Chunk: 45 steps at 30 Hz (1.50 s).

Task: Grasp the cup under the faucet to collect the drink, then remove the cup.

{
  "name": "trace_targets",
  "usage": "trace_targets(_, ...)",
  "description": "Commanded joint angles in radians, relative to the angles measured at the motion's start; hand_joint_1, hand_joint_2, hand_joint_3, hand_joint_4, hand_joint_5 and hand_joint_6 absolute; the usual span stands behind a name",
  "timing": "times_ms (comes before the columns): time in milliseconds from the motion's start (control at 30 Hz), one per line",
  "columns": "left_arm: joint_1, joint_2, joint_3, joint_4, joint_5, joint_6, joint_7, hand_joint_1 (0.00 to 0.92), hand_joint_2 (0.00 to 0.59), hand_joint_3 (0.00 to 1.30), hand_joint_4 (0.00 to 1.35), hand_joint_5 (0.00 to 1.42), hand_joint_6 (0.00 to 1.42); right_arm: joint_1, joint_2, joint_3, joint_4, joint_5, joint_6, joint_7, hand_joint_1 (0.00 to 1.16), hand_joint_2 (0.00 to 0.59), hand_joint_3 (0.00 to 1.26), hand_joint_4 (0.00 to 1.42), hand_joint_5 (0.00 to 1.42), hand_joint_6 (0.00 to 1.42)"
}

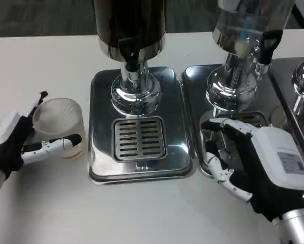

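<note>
So, head view: the cup (59, 125) is sitting on the white table (40, 61), just left of the left drip tray (98, 127), not under the faucet (131, 57) yet. It's a frosted, translucent thing and looks empty as far as I can tell. The left hand (17, 145) is still open around it from the left side, one finger along the near wall and another at the far rim, so I'd call that closing in on the cup, not a hold yet, probably set low and sideways like that so it can slide the cup right onto the grate (140, 138) without tipping it.

Over on the other side, the right hand (253, 162) rests by the front edge of the second tray (192, 86), fingers spread apart and holding nothing. My guess is it's parked there to be close to a lever once the cup is in place, though which dispenser it's meant for I can't tell.
</note>
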Motion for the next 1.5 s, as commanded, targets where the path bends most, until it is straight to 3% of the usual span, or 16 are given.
trace_targets(33, -0.002, -0.033, -0.021, 0.019, 0.016, 0.012, -0.029, 0.250, 0.056, 0.00, 0.00, 0.17, 0.34, 0.011, -0.013, -0.007, -0.023, 0.004, 0.008, 0.015, 0.33, 0.484, 0.38, 0.35, 0.34, 0.36)
trace_targets(267, -0.005, -0.050, -0.026, 0.025, 0.014, 0.020, -0.040, 0.272, 0.090, 0.02, 0.01, 0.23, 0.40, 0.014, -0.022, -0.011, -0.041, 0.007, 0.017, 0.033, 0.33, 0.484, 0.38, 0.35, 0.34, 0.36)
trace_targets(500, -0.002, -0.059, -0.029, 0.025, 0.012, 0.014, -0.037, 0.273, 0.131, 0.20, 0.17, 0.42, 0.62, 0.018, -0.023, -0.015, -0.052, 0.008, 0.021, 0.044, 0.33, 0.484, 0.38, 0.36, 0.34, 0.36)
trace_targets(700, 0.002, -0.063, -0.028, 0.024, 0.010, 0.007, -0.029, 0.251, 0.162, 0.39, 0.37, 0.65, 0.89, 0.019, -0.021, -0.014, -0.061, 0.009, 0.023, 0.051, 0.33, 0.487, 0.38, 0.36, 0.34, 0.34)
trace_targets(900, 0.010, -0.064, -0.028, 0.019, 0.011, -0.006, 0.002, 0.240, 0.182, 0.49, 0.50, 0.79, 1.07, 0.020, -0.020, -0.014, -0.064, 0.011, 0.023, 0.055, 0.32, 0.491, 0.38, 0.37, 0.34, 0.34)
trace_targets(1133, 0.026, -0.057, -0.023, 0.011, 0.010, -0.031, 0.049, 0.242, 0.187, 0.53, 0.55, 0.85, 1.14, 0.018, -0.018, -0.013, -0.061, 0.016, 0.022, 0.055, 0.32, 0.489, 0.37, 0.37, 0.34, 0.34)
trace_targets(1500, 0.085, 0.007, 0.026, -0.022, -0.025, -0.139, 0.085, 0.242, 0.188, 0.53, 0.56, 0.86, 1.15, 0.012, -0.008, -0.004, -0.042, 0.027, 0.013, 0.037, 0.31, 0.486, 0.37, 0.37, 0.34, 0.32)
